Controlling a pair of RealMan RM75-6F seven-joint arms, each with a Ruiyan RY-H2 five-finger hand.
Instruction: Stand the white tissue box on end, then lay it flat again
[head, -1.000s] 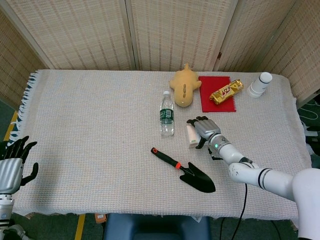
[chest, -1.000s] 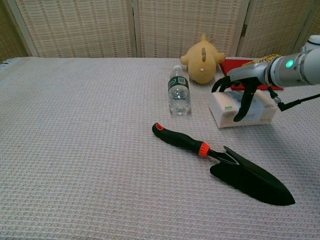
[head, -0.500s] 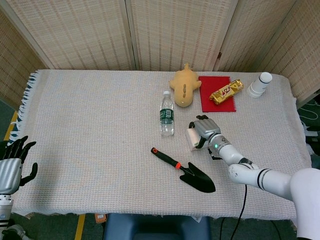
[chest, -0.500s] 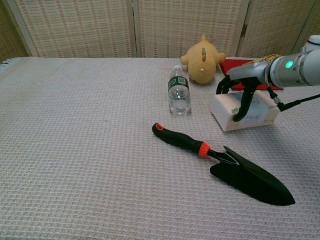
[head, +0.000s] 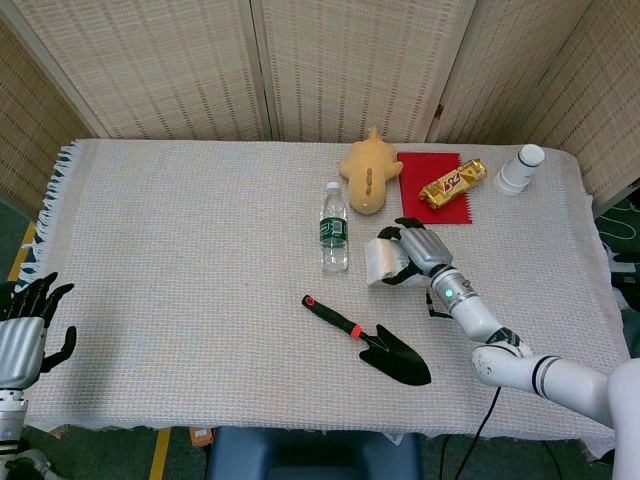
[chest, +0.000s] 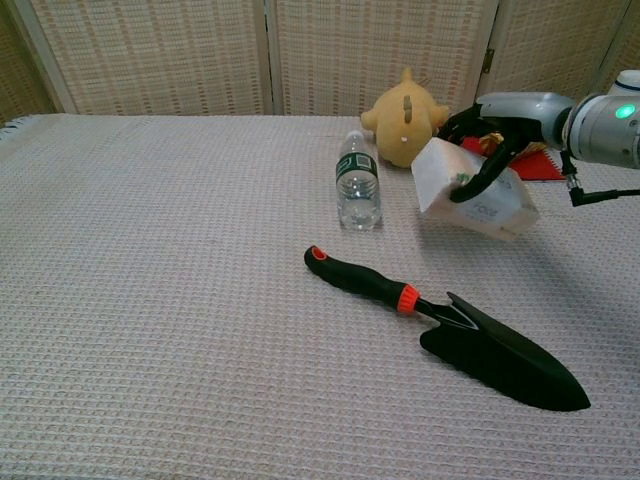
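Woven bamboo-style screens run along the back, and the surface (head: 180, 250) is covered with a pale waffle-weave cloth that has a fringe on its left edge. Way off at the bottom left corner, the left robot hand (head: 22, 335) just hangs beside the surface with its dark fingers spread, holding nothing.

Moving right, a small water bottle (chest: 357, 183) stands upright near the middle, and in front of it a black garden trowel (chest: 450, 328) with a black-and-orange handle lies flat, blade toward the right. Behind the bottle sits a yellow plush toy (chest: 405, 120).

Just right of the bottle is the white tissue box (chest: 472, 190). It's tilted, left end raised, and from the chest view it looks lifted off the cloth. The right robot hand (chest: 487, 135) grips it from above, dark fingers wrapped over its top and front face.

Further back there's a red mat (head: 433, 190) with a gold-wrapped snack bar (head: 452, 184) on it, and near the far right corner stands a white cup-like container (head: 521, 168), close beside the snack bar.
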